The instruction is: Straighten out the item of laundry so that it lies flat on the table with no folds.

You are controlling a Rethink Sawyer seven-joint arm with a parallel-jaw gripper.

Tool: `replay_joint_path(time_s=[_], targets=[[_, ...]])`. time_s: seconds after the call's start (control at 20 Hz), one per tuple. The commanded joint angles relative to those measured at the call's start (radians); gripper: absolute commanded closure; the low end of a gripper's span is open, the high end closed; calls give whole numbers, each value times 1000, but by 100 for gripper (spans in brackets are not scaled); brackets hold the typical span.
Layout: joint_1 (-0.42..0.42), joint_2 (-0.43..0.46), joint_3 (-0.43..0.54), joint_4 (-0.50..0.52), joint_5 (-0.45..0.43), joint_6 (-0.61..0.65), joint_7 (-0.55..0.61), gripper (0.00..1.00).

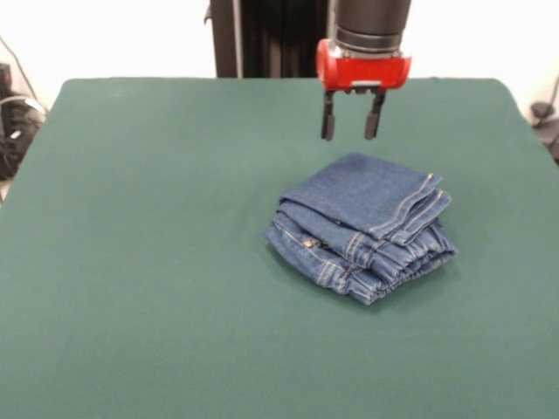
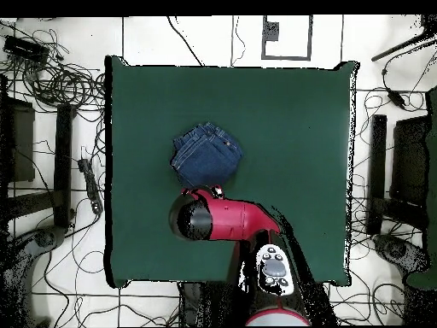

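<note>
The small blue denim jeans lie folded into a thick stack on the dark green table, right of centre in the front view. The folded hems and gathered waistband face the front right. My gripper hangs open and empty above the table, just behind the far edge of the jeans, not touching them. In the overhead view the jeans sit above the red arm, which hides the gripper.
Cables and dark stands lie on the floor around the table. The robot's black pedestal stands at the table's far edge.
</note>
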Motion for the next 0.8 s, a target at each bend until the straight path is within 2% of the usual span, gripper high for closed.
replay_joint_path(time_s=[0.05, 0.5, 0.8], targets=[[22, 9, 125, -21, -19, 71, 70, 0], [14, 23, 169, 9, 31, 21, 137, 0], [-18, 19, 205, 40, 30, -18, 149, 0]])
